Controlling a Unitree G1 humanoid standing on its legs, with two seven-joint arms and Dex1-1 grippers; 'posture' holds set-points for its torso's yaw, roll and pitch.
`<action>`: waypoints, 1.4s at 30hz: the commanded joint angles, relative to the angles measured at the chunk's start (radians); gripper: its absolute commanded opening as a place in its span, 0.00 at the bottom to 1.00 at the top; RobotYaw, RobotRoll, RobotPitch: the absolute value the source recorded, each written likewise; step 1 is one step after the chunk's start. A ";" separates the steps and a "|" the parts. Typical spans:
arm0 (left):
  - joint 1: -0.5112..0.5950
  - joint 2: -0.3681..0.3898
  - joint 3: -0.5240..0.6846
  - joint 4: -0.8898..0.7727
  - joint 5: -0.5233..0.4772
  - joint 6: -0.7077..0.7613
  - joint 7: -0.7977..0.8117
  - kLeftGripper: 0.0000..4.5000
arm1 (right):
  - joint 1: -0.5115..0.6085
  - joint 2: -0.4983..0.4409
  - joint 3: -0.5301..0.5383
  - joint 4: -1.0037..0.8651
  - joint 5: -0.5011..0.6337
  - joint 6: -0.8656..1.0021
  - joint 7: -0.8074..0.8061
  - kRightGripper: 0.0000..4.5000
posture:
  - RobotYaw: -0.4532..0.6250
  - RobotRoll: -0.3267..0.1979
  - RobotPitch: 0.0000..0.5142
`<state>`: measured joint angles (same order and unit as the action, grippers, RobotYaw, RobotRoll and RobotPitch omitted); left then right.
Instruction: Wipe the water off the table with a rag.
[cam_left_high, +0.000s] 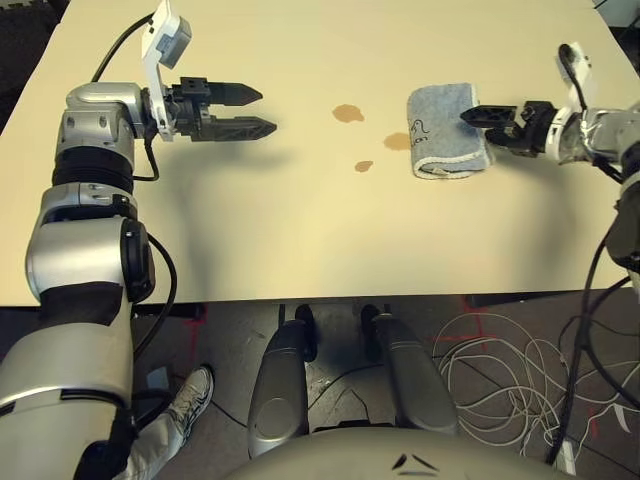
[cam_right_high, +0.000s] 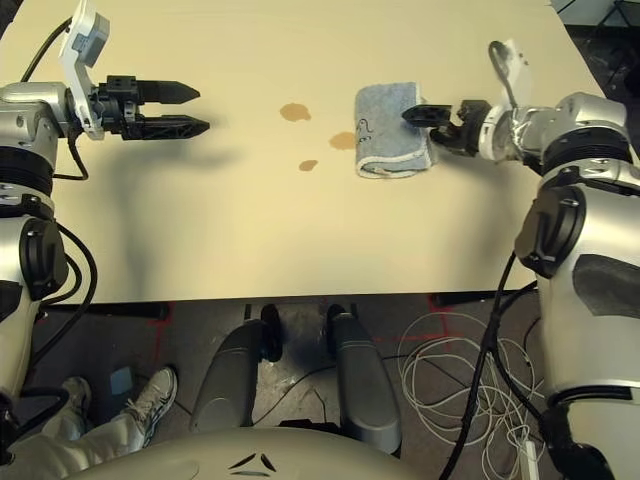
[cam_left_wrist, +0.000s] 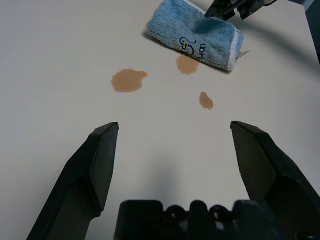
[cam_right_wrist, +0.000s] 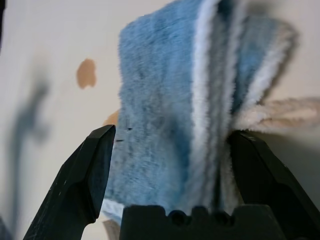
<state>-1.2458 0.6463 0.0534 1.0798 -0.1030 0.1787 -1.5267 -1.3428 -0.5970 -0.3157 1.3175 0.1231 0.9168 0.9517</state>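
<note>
The folded blue-grey rag (cam_left_high: 440, 130) lies on the cream table (cam_left_high: 300, 230), right of centre. Three brownish water blotches sit just left of it: the largest (cam_left_high: 348, 113), one touching the rag's left edge (cam_left_high: 397, 141), and a small one (cam_left_high: 364, 166) nearer me. My right gripper (cam_left_high: 478, 122) is at the rag's right edge, open, and in the right wrist view the rag's folded edge (cam_right_wrist: 165, 100) stands between its fingers (cam_right_wrist: 95, 170). My left gripper (cam_left_high: 266, 110) hovers open and empty over the table's left part, pointing toward the blotches (cam_left_wrist: 129, 80).
The table's front edge (cam_left_high: 330, 298) runs across below the blotches, with bare tabletop between the two arms. On the floor lie white cables (cam_left_high: 500, 370) at the right and a person's shoe (cam_left_high: 190, 395) at the left.
</note>
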 joint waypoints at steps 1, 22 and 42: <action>0.012 -0.004 -0.008 -0.003 -0.004 0.001 -0.005 1.00 | 0.020 0.044 0.037 0.027 -0.015 0.045 0.031 1.00 | 0.44 0.62 0.69; 0.032 -0.011 -0.005 -0.014 -0.007 0.005 0.018 1.00 | 0.059 0.047 -0.018 0.019 0.024 -0.151 -0.146 0.35 | 0.43 0.62 0.68; 0.039 -0.028 -0.020 -0.004 -0.003 0.006 -0.005 1.00 | -0.185 0.144 -0.071 -0.071 0.196 0.037 -0.053 0.01 | 0.40 0.62 0.67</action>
<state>-1.2262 0.6172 0.0446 1.0752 -0.1058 0.1813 -1.5149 -1.5131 -0.4618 -0.3686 1.2733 0.2927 0.9312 0.9120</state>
